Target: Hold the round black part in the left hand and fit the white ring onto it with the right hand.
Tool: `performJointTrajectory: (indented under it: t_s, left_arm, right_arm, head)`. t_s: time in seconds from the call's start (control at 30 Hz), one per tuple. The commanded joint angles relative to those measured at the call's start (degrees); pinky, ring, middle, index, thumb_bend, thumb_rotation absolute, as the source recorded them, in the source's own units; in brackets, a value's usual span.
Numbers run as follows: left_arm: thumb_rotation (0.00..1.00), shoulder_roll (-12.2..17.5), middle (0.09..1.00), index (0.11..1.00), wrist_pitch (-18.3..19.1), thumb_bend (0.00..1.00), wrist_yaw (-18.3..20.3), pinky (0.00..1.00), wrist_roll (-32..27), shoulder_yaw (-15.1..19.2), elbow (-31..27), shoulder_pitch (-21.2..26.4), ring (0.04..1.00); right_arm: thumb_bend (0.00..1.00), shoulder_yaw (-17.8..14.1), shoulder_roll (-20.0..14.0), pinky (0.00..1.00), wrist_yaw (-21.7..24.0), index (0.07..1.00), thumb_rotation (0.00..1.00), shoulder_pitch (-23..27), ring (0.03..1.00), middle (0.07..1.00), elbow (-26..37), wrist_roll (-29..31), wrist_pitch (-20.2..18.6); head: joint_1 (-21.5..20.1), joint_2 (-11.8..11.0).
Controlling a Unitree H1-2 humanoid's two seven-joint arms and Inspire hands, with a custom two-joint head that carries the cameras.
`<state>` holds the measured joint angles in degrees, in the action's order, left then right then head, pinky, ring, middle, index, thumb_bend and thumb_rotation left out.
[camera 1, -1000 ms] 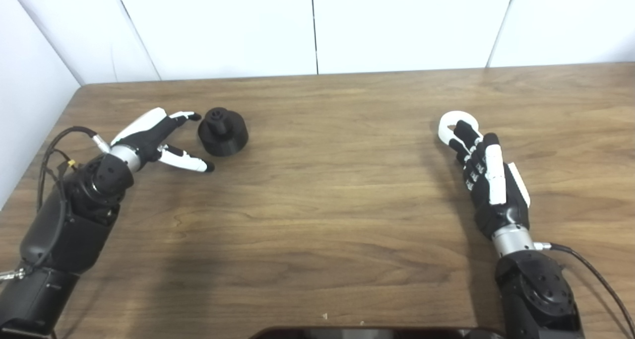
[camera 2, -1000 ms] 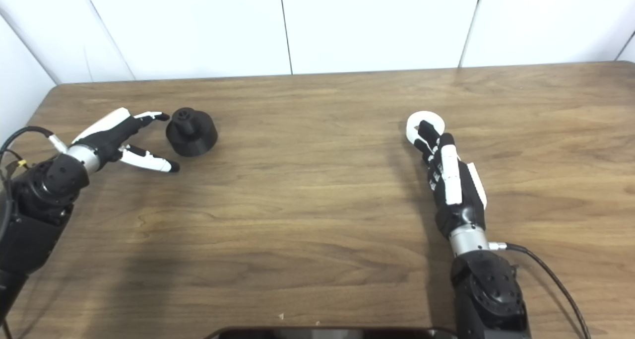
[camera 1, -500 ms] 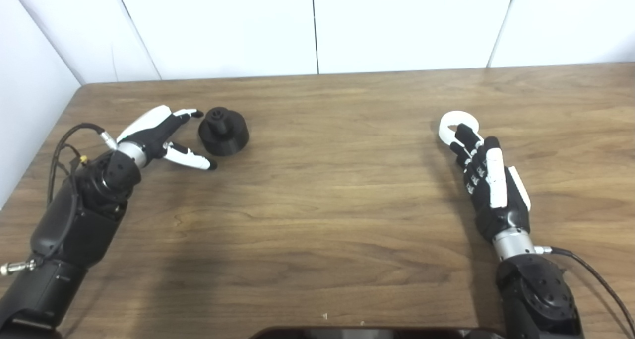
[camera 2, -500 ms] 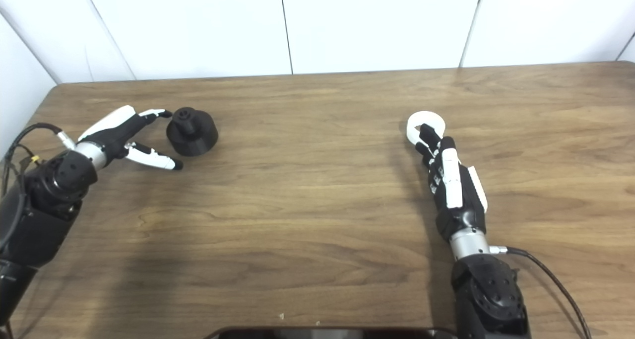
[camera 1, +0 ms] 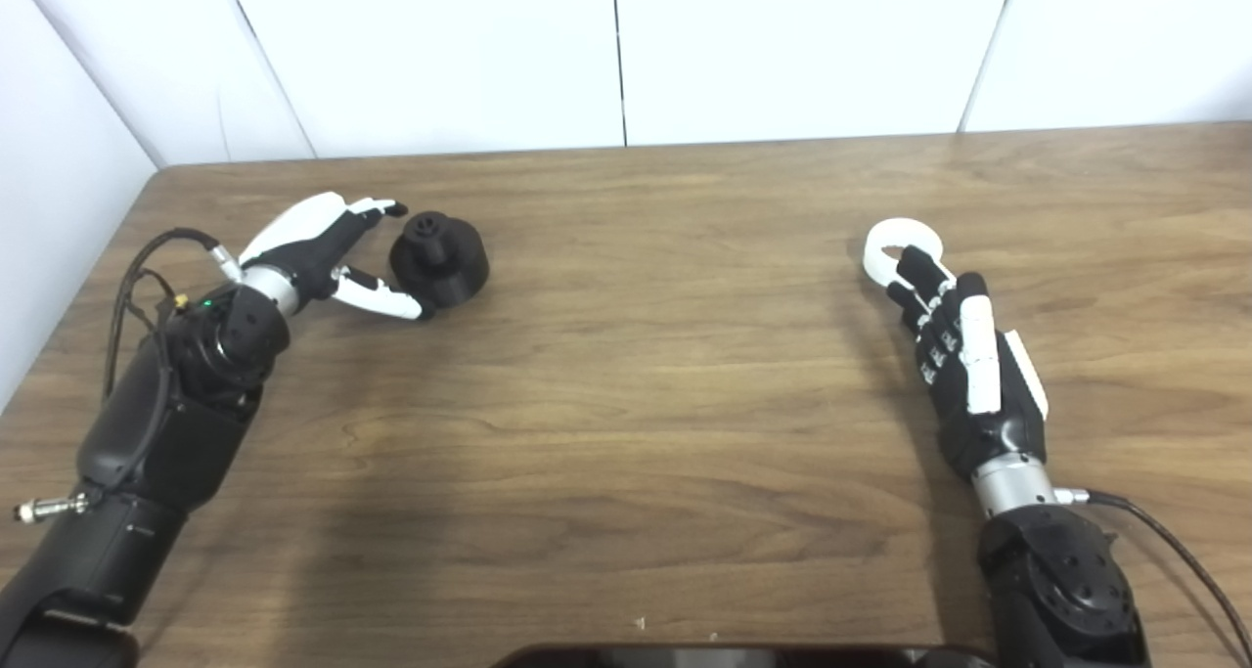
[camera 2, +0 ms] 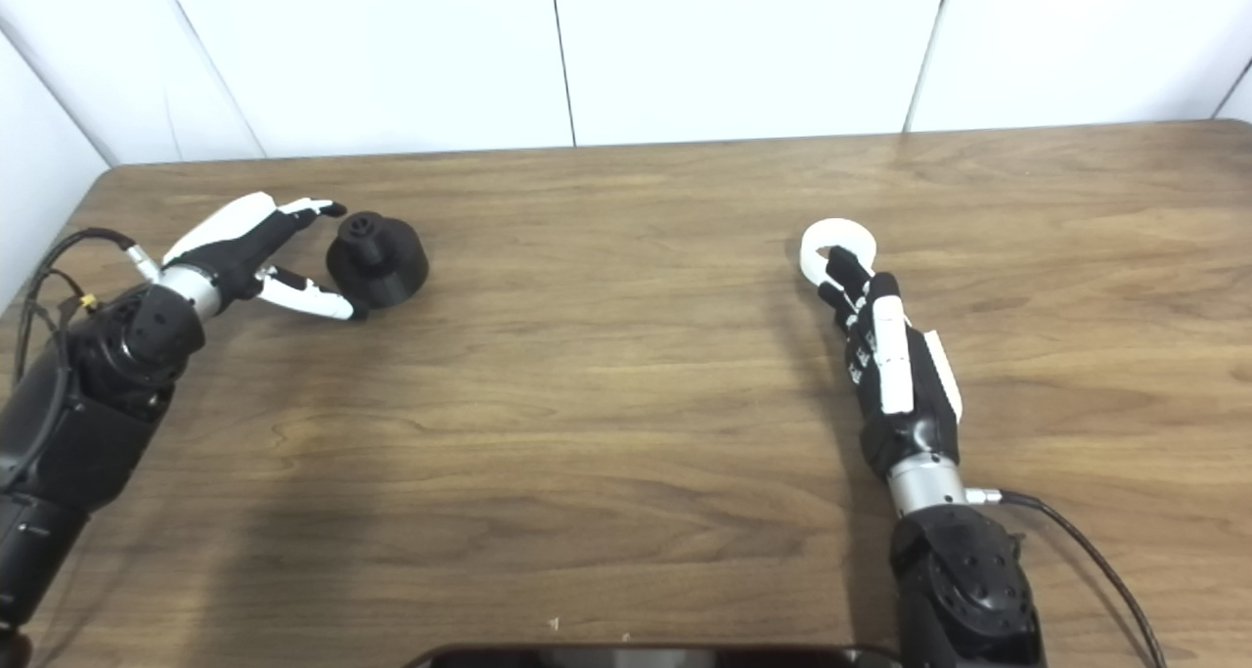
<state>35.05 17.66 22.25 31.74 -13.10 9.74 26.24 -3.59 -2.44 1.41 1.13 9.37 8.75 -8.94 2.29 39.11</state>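
Black part [camera 1: 439, 259] is sitting upper left on your table [camera 1: 626, 394]; left hand [camera 1: 323, 257] is spreading open fingers around it. Right hand [camera 1: 963, 355], fingers extended, is touching the white ring [camera 1: 902, 242] without gripping.

L hand [camera 1: 318, 257]: fingers spread, open, low | R hand [camera 1: 963, 355]: fingers extended fwd, holds nothing

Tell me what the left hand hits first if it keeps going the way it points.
Most likely the round black part: the open left hand points at it, fingers spread either side, seemingly not yet touching.
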Motion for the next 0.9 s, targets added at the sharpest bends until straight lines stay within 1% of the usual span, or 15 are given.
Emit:
performJointTrajectory:
  t_s: [0.0, 0.1, 0.2, 0.3, 0.4, 0.57, 0.67, 0.73, 0.87]
  left_arm:
    - [0.3, 0.95, 0.992, 0.9, -0.85, 0.99, -1.66, 0.96, 0.72, 0.76, -0.57, 3.65, 1.0]
    - [0.29, 0.57, 0.994, 0.897, -0.53, 0.99, -1.07, 0.97, 0.44, 0.81, -0.59, 3.84, 1.0]
    - [0.3, 0.34, 0.996, 0.899, 0.2, 0.99, -0.37, 0.96, 0.88, 0.42, -0.69, 4.17, 1.0]
    - [0.3, 0.02, 0.998, 0.902, 0.82, 0.99, 0.02, 0.97, 0.8, 0.37, -0.54, 4.5, 1.0]
    - [0.3, -0.19, 1.0, 0.905, 0.46, 1.0, -0.3, 0.98, 1.09, -0.01, -0.2, 4.81, 1.0]
    - [0.3, -0.33, 0.999, 0.899, -0.17, 0.98, -0.82, 1.0, 1.32, -0.54, -0.01, 4.84, 1.0]
    - [0.28, -0.53, 0.995, 0.885, -0.23, 0.94, -1.3, 1.0, 1.62, -0.75, 0.39, 4.95, 1.0]
    - [0.23, -0.54, 0.979, 0.862, -0.77, 0.91, -2.26, 1.0, 2.39, -1.02, 0.65, 4.98, 1.0]
    - [0.18, -0.8, 0.958, 0.812, -0.5, 0.88, -4.15, 0.99, 4.5, -1.31, 1.54, 5.02, 1.0]
  right_arm:
    - [0.52, -0.18, 0.37, 1.0, 0.35, 0.882, 1.0, 0.92, 0.921, 0.922, 1.84, 0.53, 2.21]
    - [0.52, -0.16, 0.36, 1.0, 0.42, 0.881, 1.0, 0.94, 0.918, 0.92, 1.88, 0.66, 2.07]
    - [0.52, -0.12, 0.4, 1.0, 0.34, 0.879, 1.0, 0.98, 0.911, 0.915, 1.74, 0.49, 2.33]
    - [0.52, -0.18, 0.42, 1.0, 0.3, 0.881, 1.0, 0.95, 0.911, 0.913, 1.7, 0.53, 2.34]
    - [0.52, -0.3, 0.53, 1.0, 0.14, 0.884, 1.0, 1.02, 0.913, 0.914, 1.67, 0.55, 2.36]
    - [0.52, -0.3, 0.32, 1.0, 0.18, 0.887, 1.0, 0.86, 0.917, 0.917, 1.88, 0.35, 2.2]
    - [0.53, -0.37, 0.19, 1.0, 0.19, 0.883, 1.0, 0.86, 0.913, 0.911, 1.87, 0.28, 2.38]
    - [0.54, -0.4, 0.05, 1.0, 0.23, 0.881, 1.0, 0.89, 0.913, 0.909, 1.78, 0.2, 2.37]
    - [0.54, -0.34, 0.01, 1.0, 0.24, 0.882, 1.0, 0.85, 0.916, 0.912, 2.13, 0.25, 1.9]
  head:
    - [0.04, 0.11]
    - [0.07, 0.16]
    - [-0.06, 0.14]
    - [-0.12, 0.2]
    - [-0.25, 0.22]
    - [-0.38, 0.15]
    - [-0.37, 0.16]
    - [-0.3, 0.16]
    - [-0.31, 0.16]
